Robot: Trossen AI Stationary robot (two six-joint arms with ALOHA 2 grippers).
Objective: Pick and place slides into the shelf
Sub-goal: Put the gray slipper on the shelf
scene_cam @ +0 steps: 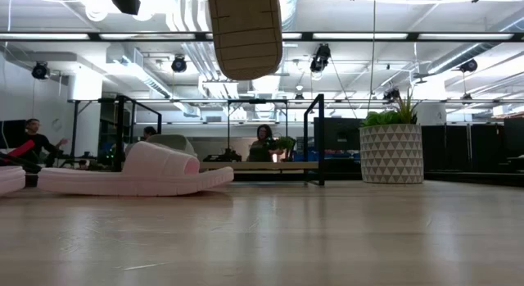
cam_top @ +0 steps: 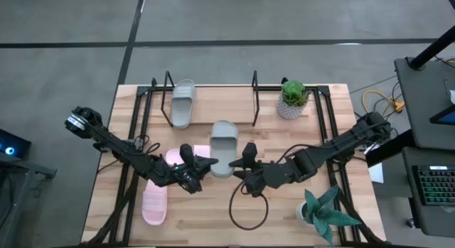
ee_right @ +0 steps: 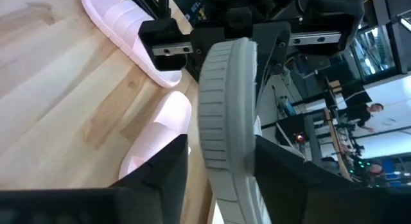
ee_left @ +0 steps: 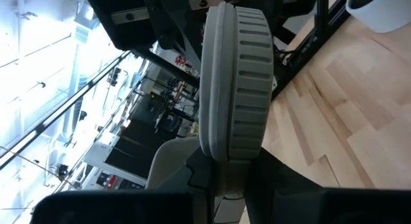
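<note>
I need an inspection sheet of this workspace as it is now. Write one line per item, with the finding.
Surface: wooden table, bare wood between the items.
Job's things: the shelf holds the first grey slide; the second grey slide is in the air; the near pink slide and the far pink slide lie on the table.
Clutter: small plant, large plant.
Grippers: left gripper shut on the second grey slide; right gripper open, with a finger on each side of that slide.
Cables: black cable loop on the table; yellow cable off the table.
Surroundings: keyboard; person far behind.
</note>
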